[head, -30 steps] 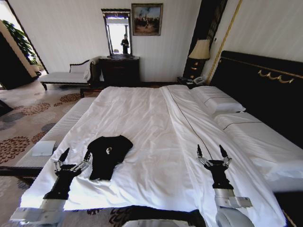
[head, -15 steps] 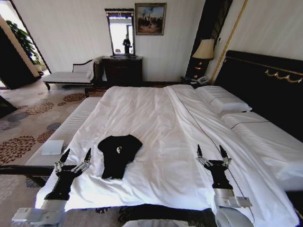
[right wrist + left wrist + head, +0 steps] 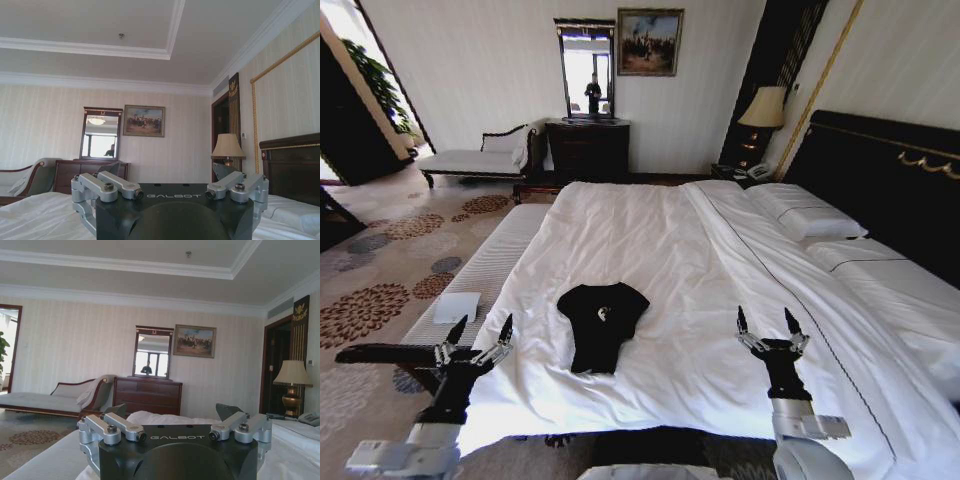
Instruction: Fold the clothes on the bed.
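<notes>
Head cam: high up, at long side of bed [image 3: 720, 300], looking forward and down across it toward far wall. Both arms at bottom edge, left gripper [image 3: 478, 333] and right gripper [image 3: 765, 324] poking up into frame.

Left wrist cam: low, right behind own gripper [image 3: 172, 415], aimed level across room, lots of ceiling.

Right wrist cam: same deal, behind own gripper [image 3: 167, 173], level, headboard [image 3: 292, 165] off to one side.

Shared by all three: mirror [image 3: 588, 68], painting [image 3: 649, 42], dresser [image 3: 587, 150], lamp [image 3: 765, 108].
</notes>
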Robot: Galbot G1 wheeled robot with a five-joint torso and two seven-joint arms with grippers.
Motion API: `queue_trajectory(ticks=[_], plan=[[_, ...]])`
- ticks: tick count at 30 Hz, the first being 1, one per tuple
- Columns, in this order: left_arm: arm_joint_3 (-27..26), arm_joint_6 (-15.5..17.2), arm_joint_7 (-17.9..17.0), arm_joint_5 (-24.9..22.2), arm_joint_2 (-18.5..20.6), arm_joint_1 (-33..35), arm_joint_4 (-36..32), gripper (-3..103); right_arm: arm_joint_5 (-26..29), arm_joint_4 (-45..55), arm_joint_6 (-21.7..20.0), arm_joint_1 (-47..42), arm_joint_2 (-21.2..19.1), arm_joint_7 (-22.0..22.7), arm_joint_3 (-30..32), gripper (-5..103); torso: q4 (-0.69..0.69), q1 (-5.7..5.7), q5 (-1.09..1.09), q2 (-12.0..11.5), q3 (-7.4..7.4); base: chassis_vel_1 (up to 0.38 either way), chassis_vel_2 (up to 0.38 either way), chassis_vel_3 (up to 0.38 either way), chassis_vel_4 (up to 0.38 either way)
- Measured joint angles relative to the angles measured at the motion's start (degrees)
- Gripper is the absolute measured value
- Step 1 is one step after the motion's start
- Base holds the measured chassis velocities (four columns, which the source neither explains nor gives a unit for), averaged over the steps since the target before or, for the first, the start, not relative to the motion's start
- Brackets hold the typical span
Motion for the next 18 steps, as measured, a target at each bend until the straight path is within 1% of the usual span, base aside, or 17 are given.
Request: queue_trajectory(ticks=[8, 14, 18], plan=[[-0.03, -0.06, 0.03, 0.10, -0.03, 0.08, 0.01, 100, -0.22, -0.22, 0.10, 0.08, 0.09, 0.13, -0.14, 100, 0.00, 0.00, -0.05, 0.00, 0.00, 0.000, 0.000, 0.000, 0.000], [-0.13, -0.06, 0.03, 0.08, 0.31, 0.09, 0.00, 100, -0.29, -0.37, 0.46, 0.19, 0.17, 0.14, -0.33, 100, 0.00, 0.00, -0.04, 0.00, 0.00, 0.000, 0.000, 0.000, 0.000], [-0.68, 0.23, 0.00, -0.42, 1.29, 0.09, -0.04, 100, -0.33, -0.38, 0.47, 0.66, 0.23, 0.13, -0.31, 100, 0.00, 0.00, -0.02, 0.00, 0.00, -0.005, 0.008, 0.005, -0.013]])
